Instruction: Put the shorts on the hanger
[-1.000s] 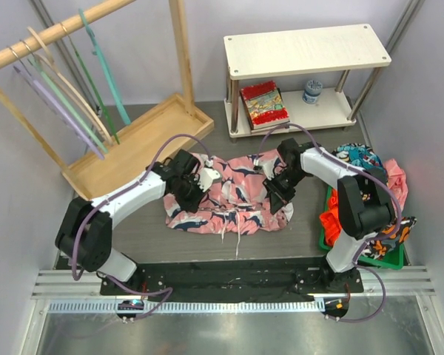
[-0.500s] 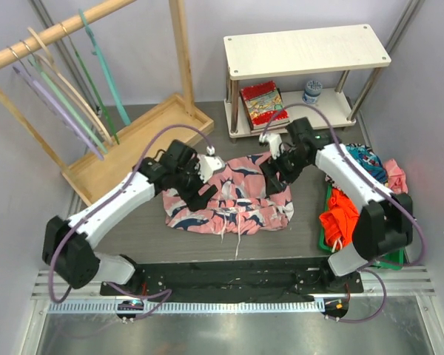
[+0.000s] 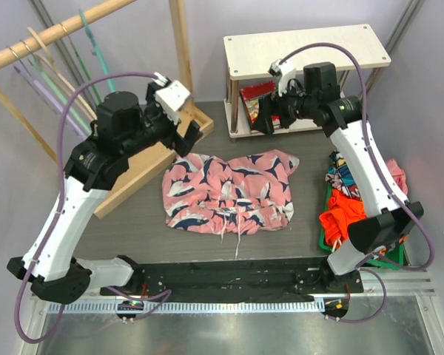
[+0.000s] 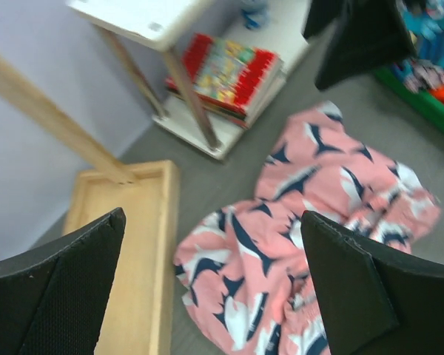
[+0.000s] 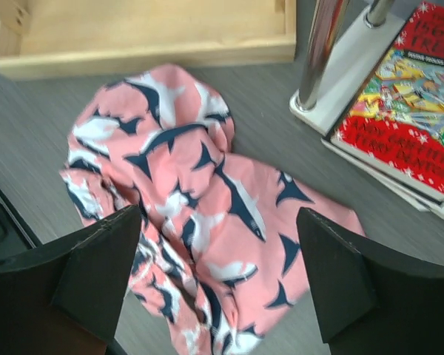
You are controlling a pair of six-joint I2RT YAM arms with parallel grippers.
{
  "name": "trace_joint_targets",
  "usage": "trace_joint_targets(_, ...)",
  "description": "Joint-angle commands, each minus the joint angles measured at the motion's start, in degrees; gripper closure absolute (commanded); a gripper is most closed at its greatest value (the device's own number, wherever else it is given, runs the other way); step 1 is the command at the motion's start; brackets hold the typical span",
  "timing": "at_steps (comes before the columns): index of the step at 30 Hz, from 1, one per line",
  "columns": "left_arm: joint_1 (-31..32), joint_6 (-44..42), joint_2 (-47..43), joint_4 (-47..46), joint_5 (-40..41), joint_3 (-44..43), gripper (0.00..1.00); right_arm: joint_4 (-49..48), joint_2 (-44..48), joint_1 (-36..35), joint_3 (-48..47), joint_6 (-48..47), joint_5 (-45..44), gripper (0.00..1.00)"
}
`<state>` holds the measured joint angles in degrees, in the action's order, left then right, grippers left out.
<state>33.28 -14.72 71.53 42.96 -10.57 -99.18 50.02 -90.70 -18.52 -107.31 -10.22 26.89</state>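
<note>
At the far left, the teal hanger (image 3: pixel 94 46) hangs by its hook on the wooden rail (image 3: pixel 52 37) among the other hangers, well apart from the shorts. My left gripper (image 3: pixel 186 131) is raised above the wooden tray (image 3: pixel 129 181), just left of and beyond the shorts. Its jaws are spread wide and hold nothing.

The shorts (image 3: pixel 229 192) lie rumpled on the dark table (image 3: pixel 133 229), in the middle between my two arms, with the drawstring trailing toward the near edge.

My right gripper (image 3: pixel 260 118) is raised in front of the white shelf unit (image 3: pixel 303 48), near the red book (image 5: pixel 407 126). It too is fully parted and empty.

At the far right, the green bin (image 3: pixel 388 260) holds other garments.
</note>
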Motion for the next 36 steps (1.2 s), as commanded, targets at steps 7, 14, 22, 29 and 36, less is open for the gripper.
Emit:
trace_joint_targets(7,-6.37,7.6,-3.41,-15.79,22.61,-14.71,0.0,-41.35,-1.42,-0.37,2.7,33.9,9.04,0.0)
trace_joint_targets(14,-22.35,13.22,-5.78,-15.8,19.18,-17.81,0.0,-44.49,-10.36,-15.29,-9.92,26.5,-2.09,0.0)
trace_joint_targets(22,-32.3,17.0,-12.99,-16.42,16.46,-8.24,0.0,-44.65,-21.79,-31.9,-22.76,17.52,-19.68,0.0)
trace_joint_targets(29,-38.37,20.35,-16.59,-16.24,12.77,-3.92,0.0,-48.26,-26.81,-37.55,-27.96,13.22,-26.63,0.0)
trace_joint_targets(36,-38.29,21.31,-16.95,-17.12,11.36,-1.73,0.0,-51.5,-30.85,-38.6,-29.71,13.56,-31.81,0.0)
